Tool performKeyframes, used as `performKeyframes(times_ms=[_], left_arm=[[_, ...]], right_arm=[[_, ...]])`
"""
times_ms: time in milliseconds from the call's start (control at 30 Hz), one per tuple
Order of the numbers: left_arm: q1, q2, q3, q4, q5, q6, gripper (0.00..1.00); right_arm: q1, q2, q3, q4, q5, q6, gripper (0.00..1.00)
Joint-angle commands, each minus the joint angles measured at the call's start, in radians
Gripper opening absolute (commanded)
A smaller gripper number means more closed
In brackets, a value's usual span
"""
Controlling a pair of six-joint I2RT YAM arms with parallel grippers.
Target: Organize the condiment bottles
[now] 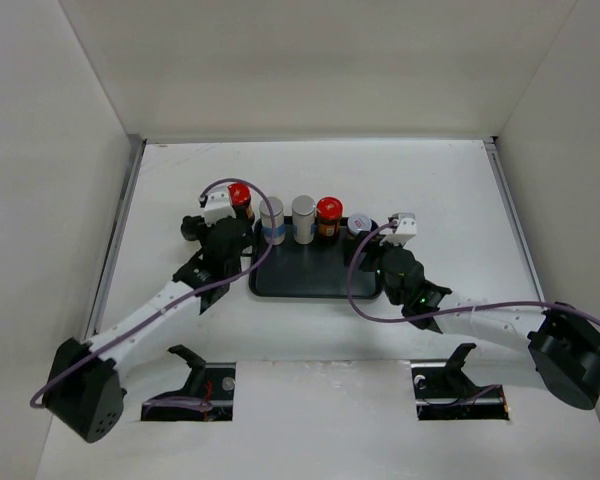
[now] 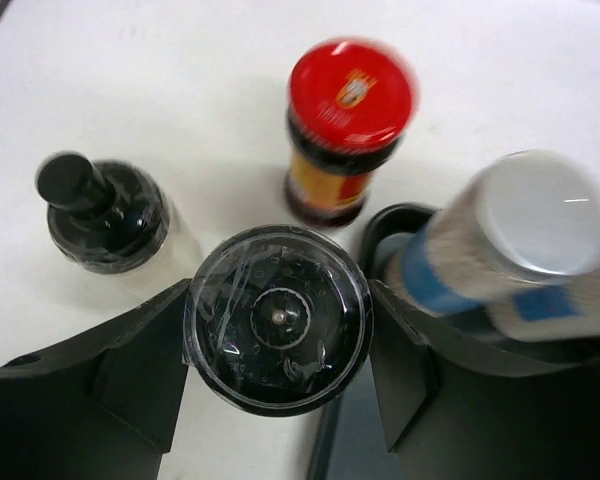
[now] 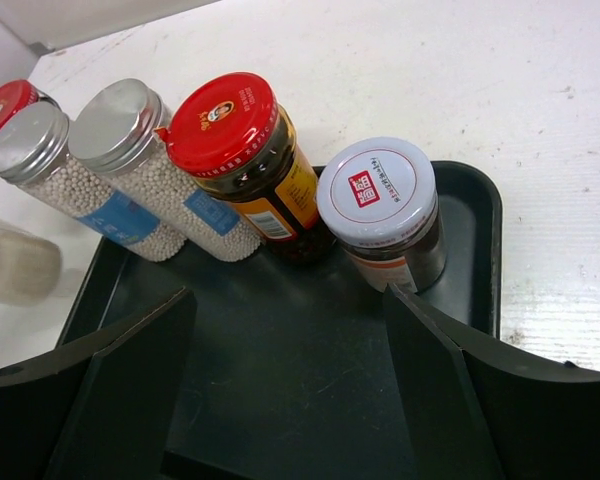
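Clear shaker (image 2: 278, 318) is pinched between the fingers of the left gripper (image 2: 280, 300) beside the tray (image 3: 475, 220), apparently to be added to its row of four bottles (image 3: 230, 160), while the right gripper (image 3: 288, 300) is held spread, empty.

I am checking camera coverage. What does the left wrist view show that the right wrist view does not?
Only the left wrist view shows clearly the black-capped bottle and the clear shaker in the left claw. Only the right wrist view shows the white-lidded jar, the red-lidded jar on the black tray and the open right claw. Both show the tray, two blue-labelled cylinders and the red-lidded jar beside the tray.
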Motion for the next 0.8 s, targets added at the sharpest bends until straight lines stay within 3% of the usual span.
performKeyframes(times_ms=[0,100,300,767], left_arm=[[-0.068,-0.165,0.038,0.036,-0.078,0.024,0.37],[-0.162,-0.199,0.038,0.005,-0.090,0.009,0.36],[-0.323,-0.104,0.039,0.011,-0.096,-0.051,0.36],[-0.421,0.044,-0.029,0.070,-0.153,-0.162,0.41]], right_arm=[[0.010,0.000,-0.004,0.078,-0.010,0.015,0.82],[0.010,-0.005,-0.004,0.080,-0.003,0.009,0.82],[0.001,-0.015,-0.013,0.080,-0.003,0.014,0.83],[-0.014,-0.038,-0.025,0.080,0.010,0.009,0.85]])
